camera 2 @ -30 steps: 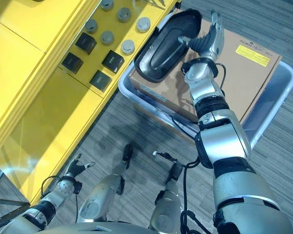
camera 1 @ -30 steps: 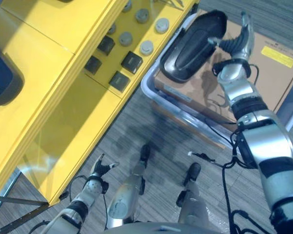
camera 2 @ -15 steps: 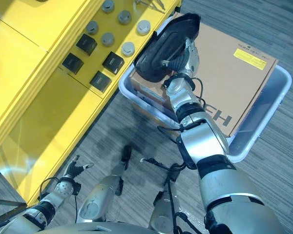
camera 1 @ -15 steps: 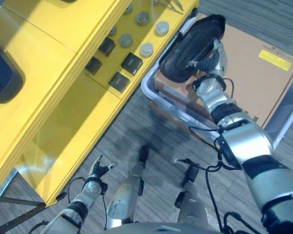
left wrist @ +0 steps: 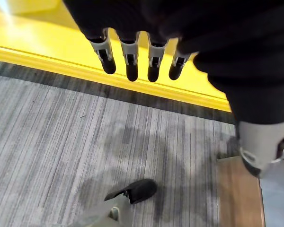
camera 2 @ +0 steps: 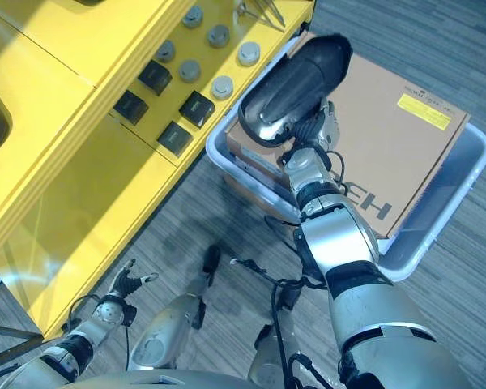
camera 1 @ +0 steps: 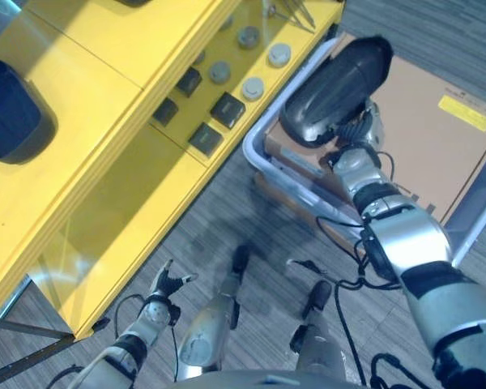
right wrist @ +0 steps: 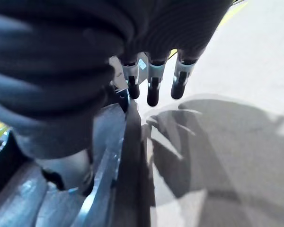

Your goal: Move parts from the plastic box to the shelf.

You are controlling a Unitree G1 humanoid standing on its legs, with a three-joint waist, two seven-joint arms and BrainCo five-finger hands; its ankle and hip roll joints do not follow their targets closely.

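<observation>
Grey striped carpet floor (camera 1: 227, 211), w/ glossy yellow surface (camera 1: 81, 146) alongside.

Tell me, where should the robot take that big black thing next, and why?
Probably lay it down on the carton first, then swing it over to the yellow shelf. The right hand tips the black part on the carton in the plastic box, close to the shelf's edge, and that shelf has bare room beside the small parts.

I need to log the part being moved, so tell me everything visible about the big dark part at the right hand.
The dark part is a long, rounded shell, glossy black with a lighter sheen at its lower end, plastic by its look. It is tilted over the near-left corner of the plastic box, on the cardboard carton, beside the yellow shelf. The right hand meets its underside; the grip itself is hidden.
</observation>
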